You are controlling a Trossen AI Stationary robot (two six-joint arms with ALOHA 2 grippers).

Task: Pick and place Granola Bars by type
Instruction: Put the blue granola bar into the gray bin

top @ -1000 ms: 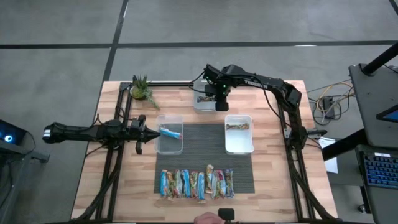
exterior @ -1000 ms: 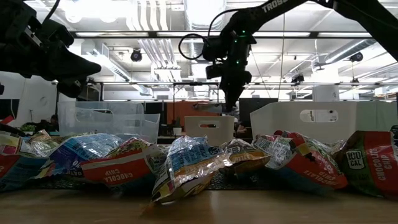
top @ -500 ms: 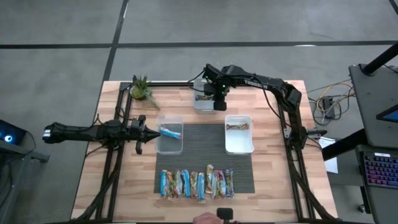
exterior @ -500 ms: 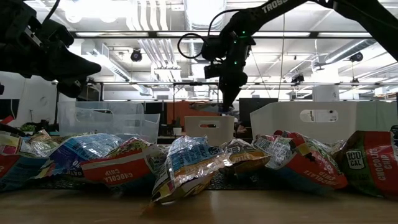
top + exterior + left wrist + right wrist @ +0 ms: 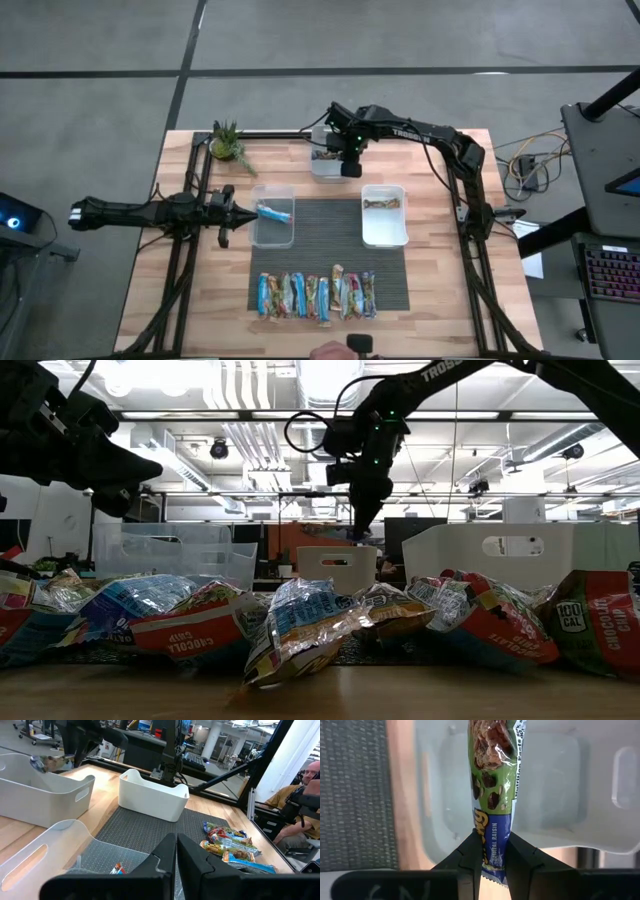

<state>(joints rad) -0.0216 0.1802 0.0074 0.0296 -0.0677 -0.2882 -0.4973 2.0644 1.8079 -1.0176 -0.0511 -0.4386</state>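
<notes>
My right gripper point(image 5: 349, 163) is over the far white bin point(image 5: 318, 168), shut on a green and blue granola bar point(image 5: 492, 775). My left gripper point(image 5: 230, 212) is shut and empty beside the left clear bin point(image 5: 272, 232), where a blue bar point(image 5: 273, 211) lies on the floor. The right white bin point(image 5: 384, 232) holds a brownish bar point(image 5: 382, 203). Several bars point(image 5: 315, 296) lie in a row on the dark mat point(image 5: 330, 240) near the front edge. My right gripper pinches the bar's blue end point(image 5: 491, 832) between its two fingers point(image 5: 470, 855). The fingers point down and stand crosswise to the bar. The bar sticks out about level to their side over the far bin's inside point(image 5: 545, 790); its free end does not touch the floor.
A small potted plant point(image 5: 228, 145) stands at the far left corner. In the low view the heap of bars point(image 5: 300, 620) fills the foreground before the bins point(image 5: 338, 568). A person point(image 5: 300, 805) sits beyond the table's edge.
My right gripper has moved a little toward the table's left edge over the far bin, still shut on the bar.
</notes>
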